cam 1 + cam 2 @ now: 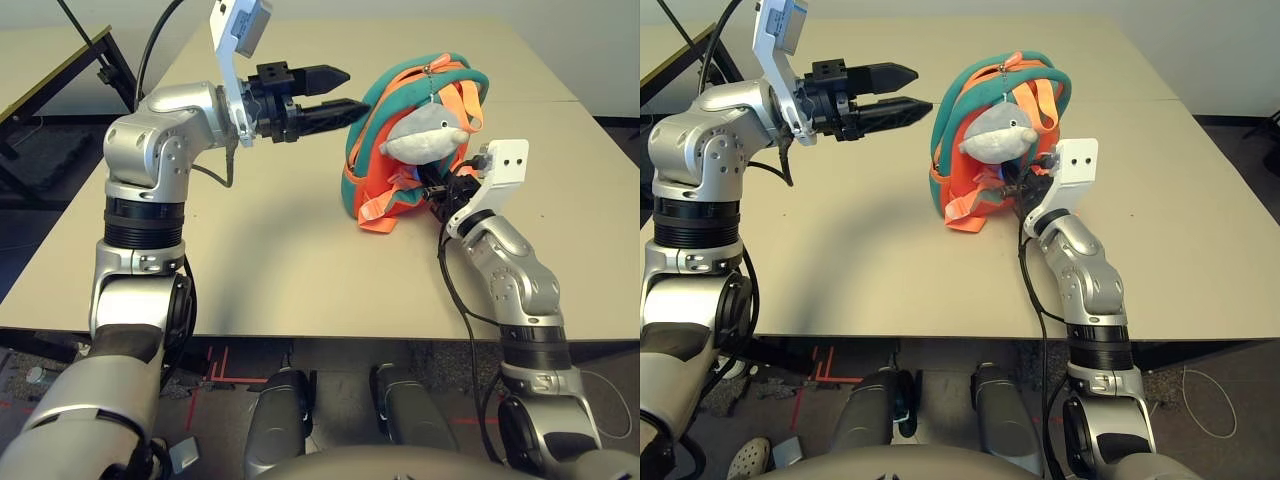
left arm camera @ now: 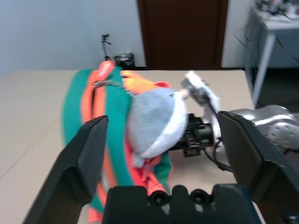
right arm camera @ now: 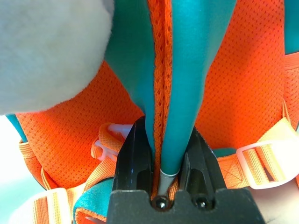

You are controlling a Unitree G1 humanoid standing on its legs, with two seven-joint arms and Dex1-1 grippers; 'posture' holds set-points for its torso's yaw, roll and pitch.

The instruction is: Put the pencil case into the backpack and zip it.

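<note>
Pinching the backpack [image 1: 400, 150] trim with the right gripper [image 3: 161, 154], fingers clamped on teal edging. Left gripper [image 1: 335, 95] raised beside it, fingers apart, empty. Pencil case nowhere visible (probably inside). Zipping stage; next, finding the zipper pull.

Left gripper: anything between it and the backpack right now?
Nothing visible. The left gripper is open, raised above the table, and points at the backpack across a bare gap. The grey plush dolphin hangs on the backpack's near side, and the right gripper is shut on a teal strap there.
</note>
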